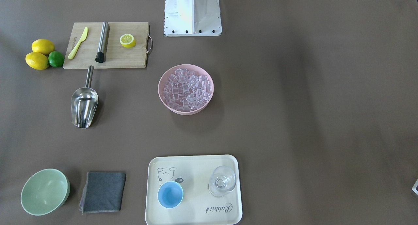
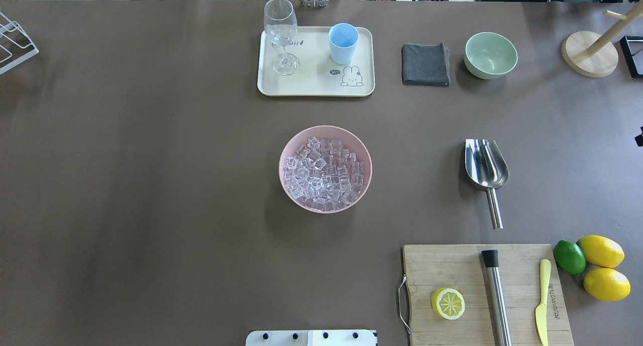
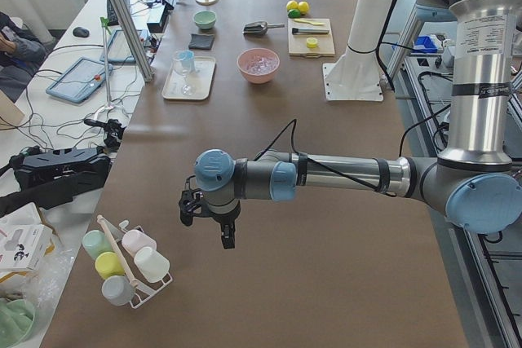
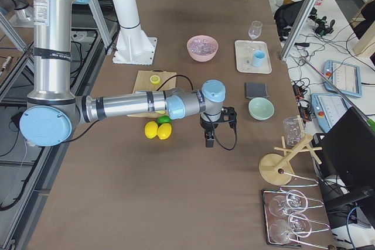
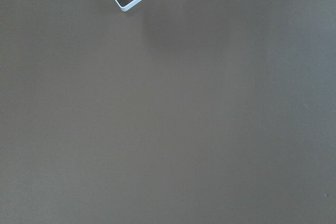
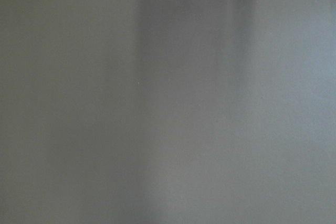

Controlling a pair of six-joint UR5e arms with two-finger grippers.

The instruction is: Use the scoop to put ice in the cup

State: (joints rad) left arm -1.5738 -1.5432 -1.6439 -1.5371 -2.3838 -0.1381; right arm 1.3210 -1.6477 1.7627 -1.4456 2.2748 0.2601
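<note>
Ice (image 2: 324, 173) is heaped in a pink bowl (image 2: 281, 167) at the middle of the brown surface (image 2: 150, 160), many clear cubes piled close to the rim. Far from the robot, a cream tray (image 2: 311, 85) carries the light-blue cup (image 2: 343, 43), which stands upright, with a stemmed wine glass (image 2: 280, 34) to its left, the two apart. The scoop (image 2: 485, 165) lies on the surface well to the right of the bowl, trough facing up and pointing to the far side, handle toward the robot, touching nothing else.

Nearer the robot than the scoop lies a wooden cutting board (image 2: 452, 265) bearing a lemon half (image 2: 447, 303), a steel rod (image 2: 496, 296) with a black tip and a yellow knife (image 2: 542, 306). Just right of the board sit a lime (image 2: 569, 257) and two lemons (image 2: 601, 251). To the right of the tray lie a folded grey cloth (image 2: 425, 65) and, beyond it, a pale green bowl (image 2: 490, 54).

Neither arm is over these things. The left gripper (image 3: 214, 222) hangs over bare surface at the left end, near a wire rack of pastel cups (image 3: 126, 270). The right gripper (image 4: 212, 136) hangs over bare surface toward the right end, near the lemons. The right one is wide open; the left shows only from the side, so I cannot tell how wide its fingers stand.
</note>
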